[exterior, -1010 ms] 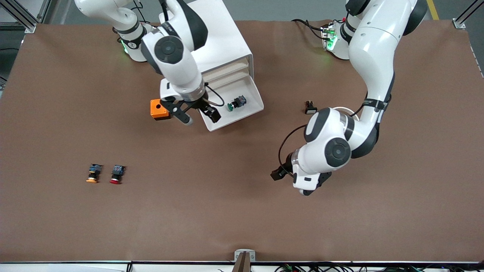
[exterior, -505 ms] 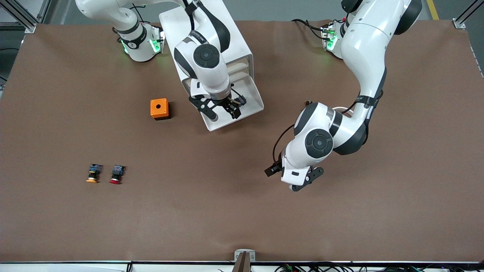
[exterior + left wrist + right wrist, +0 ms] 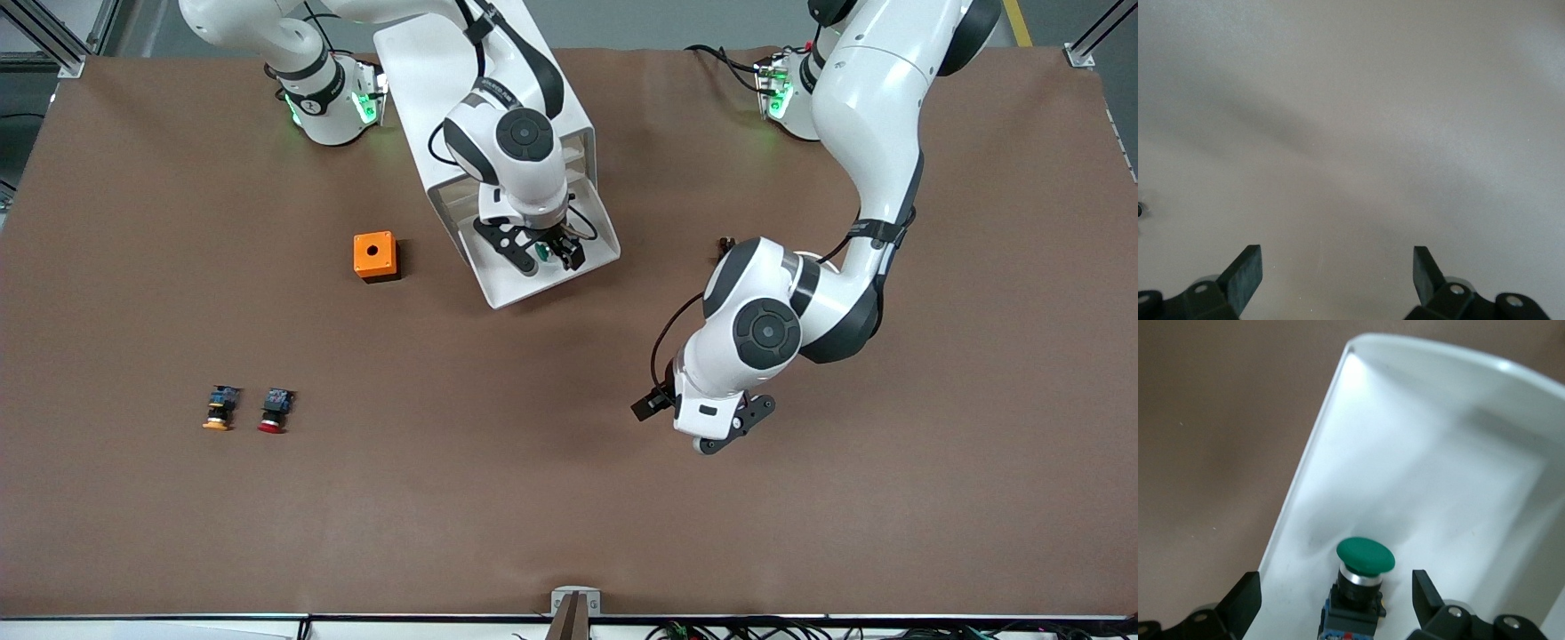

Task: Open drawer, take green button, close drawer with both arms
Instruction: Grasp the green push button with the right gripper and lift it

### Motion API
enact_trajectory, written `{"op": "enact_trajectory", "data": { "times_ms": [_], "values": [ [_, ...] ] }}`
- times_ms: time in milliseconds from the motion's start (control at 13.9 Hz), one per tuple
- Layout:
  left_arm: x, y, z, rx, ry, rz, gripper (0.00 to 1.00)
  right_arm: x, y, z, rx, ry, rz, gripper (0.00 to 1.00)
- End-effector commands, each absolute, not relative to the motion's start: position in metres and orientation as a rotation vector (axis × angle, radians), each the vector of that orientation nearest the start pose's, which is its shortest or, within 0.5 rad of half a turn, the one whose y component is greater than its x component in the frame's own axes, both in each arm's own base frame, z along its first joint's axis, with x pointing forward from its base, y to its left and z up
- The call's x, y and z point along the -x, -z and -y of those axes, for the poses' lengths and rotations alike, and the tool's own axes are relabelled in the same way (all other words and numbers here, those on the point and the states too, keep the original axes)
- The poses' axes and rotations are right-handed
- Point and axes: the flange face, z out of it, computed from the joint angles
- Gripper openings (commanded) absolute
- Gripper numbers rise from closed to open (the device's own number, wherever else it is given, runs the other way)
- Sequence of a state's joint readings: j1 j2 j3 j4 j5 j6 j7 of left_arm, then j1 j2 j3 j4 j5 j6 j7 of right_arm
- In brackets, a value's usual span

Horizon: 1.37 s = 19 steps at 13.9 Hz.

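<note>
Drawer (image 3: pixel 597 233) pulled out, button (image 3: pixel 1363 570) lying inside near front wall. My right gripper (image 3: pixel 542 255) over it, jaws spread, cap between; I'd drop straight, pinch black body. Left gripper (image 3: pixel 725 436) waits, spread, empty, over bare table

The whole brown table (image 3: pixel 551 498) is taken in from a high camera facing the robots, whose bases stand along the top edge. Both arms are seen from above there. The right wrist view is taken close above the open drawer (image 3: pixel 1338 440), looking down past the two black fingertips (image 3: pixel 1245 603) of the right gripper (image 3: pixel 1336 597) onto the green-capped button (image 3: pixel 1365 555). The same drawer (image 3: pixel 511 289) and button (image 3: pixel 540 253) are shared with the front view, where they are shown small. The left wrist view is aimed down at bare tabletop, framed only by the parted fingertips (image 3: pixel 1245 277) of the left gripper (image 3: pixel 1337 275).
</note>
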<state>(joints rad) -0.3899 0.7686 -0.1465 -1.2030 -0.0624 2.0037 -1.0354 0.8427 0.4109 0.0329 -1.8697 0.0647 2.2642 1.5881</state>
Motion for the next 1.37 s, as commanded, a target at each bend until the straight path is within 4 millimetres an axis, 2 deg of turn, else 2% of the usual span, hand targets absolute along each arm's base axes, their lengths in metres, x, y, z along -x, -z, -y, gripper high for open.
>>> {"op": "enact_trajectory", "data": {
  "times_ms": [0,144,289,577,866,938,1082,1298],
  "values": [
    [-0.657,-0.336,0.358,3.128,-0.114,0.902,0.99,-0.395,-0.285,-0.495,2.905,-0.102,-1.201,0.96],
    [-0.657,-0.337,0.358,3.128,-0.108,0.9,0.99,-0.385,-0.284,-0.504,2.908,-0.102,-1.202,0.95],
    [-0.656,-0.332,0.359,3.123,-0.118,0.896,0.99,-0.384,-0.283,-0.504,2.904,-0.101,-1.217,0.91],
    [-0.658,-0.329,0.354,3.114,-0.118,0.904,0.99,-0.381,-0.276,-0.506,2.915,-0.108,-1.216,0.75],
    [-0.66,-0.33,0.353,3.109,-0.09,0.888,0.99,-0.383,-0.275,-0.504,2.918,-0.108,-1.223,0.72],
    [-0.661,-0.331,0.351,3.099,-0.059,0.866,0.99,-0.382,-0.275,-0.505,2.917,-0.107,-1.22,0.68],
    [-0.666,-0.331,0.341,3.079,-0.024,0.859,0.99,-0.382,-0.276,-0.505,2.919,-0.111,-1.223,0.49],
    [-0.666,-0.331,0.342,3.08,-0.024,0.857,0.99,-0.383,-0.277,-0.506,2.913,-0.113,-1.235,0.1]
  ]
}}
